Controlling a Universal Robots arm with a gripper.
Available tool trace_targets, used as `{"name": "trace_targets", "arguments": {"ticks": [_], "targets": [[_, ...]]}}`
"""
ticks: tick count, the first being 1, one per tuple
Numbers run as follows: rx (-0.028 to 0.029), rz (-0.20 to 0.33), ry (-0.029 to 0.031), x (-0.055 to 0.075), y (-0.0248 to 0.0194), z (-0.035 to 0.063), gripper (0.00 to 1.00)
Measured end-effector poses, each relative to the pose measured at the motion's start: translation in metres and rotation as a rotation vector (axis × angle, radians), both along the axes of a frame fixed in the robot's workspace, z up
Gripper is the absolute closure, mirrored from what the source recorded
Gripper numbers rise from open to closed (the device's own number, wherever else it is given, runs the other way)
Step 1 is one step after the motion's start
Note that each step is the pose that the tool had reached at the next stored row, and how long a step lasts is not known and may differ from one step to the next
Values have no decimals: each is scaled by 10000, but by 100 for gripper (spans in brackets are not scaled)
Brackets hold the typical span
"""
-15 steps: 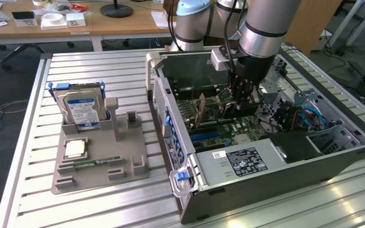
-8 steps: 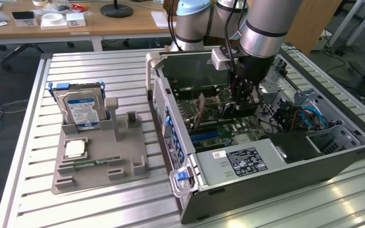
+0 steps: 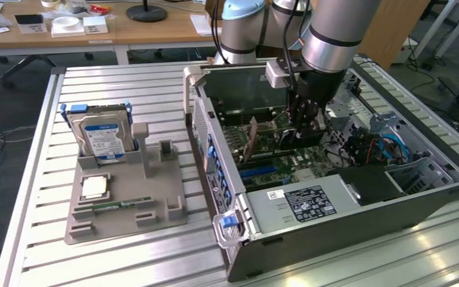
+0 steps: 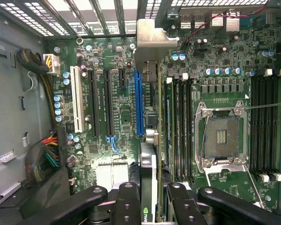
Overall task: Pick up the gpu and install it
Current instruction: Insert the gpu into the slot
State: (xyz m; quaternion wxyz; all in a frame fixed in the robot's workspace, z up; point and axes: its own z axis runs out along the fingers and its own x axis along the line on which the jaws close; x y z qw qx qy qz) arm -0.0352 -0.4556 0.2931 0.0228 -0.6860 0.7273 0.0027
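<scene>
**Gripper holding the gpu on edge inside the open case**

The gripper (image 3: 303,128) reaches down into the open computer case (image 3: 333,209). Its two fingers (image 4: 127,201) are part-way closed, and they clamp the gpu (image 4: 149,173) between them. The card is held on edge over the motherboard (image 4: 107,117). In the wrist view it runs from the fingers to its silvery end bracket (image 4: 152,40), which lies at the vented wall of the case. The card's edge lies just beside the long blue slot (image 4: 138,103), between that slot and the row of memory slots (image 4: 180,126). Whether it is seated in a slot cannot be told. The bare processor socket (image 4: 221,137) lies beyond the memory slots. In the exterior view the gpu (image 3: 300,142) appears as a dark body under the fingers. Towards the exterior view's left, close beside the case, a grey fixture (image 3: 122,209) on the slatted table (image 3: 94,263) holds an upright hard drive (image 3: 102,139).
</scene>
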Motion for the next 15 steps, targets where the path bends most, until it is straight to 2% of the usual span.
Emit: {"name": "trace_targets", "arguments": {"ticks": [8, 15], "targets": [[-2, 0, 1, -84, 15, -7, 73], [-1, 0, 0, -86, 15, -8, 73]]}}
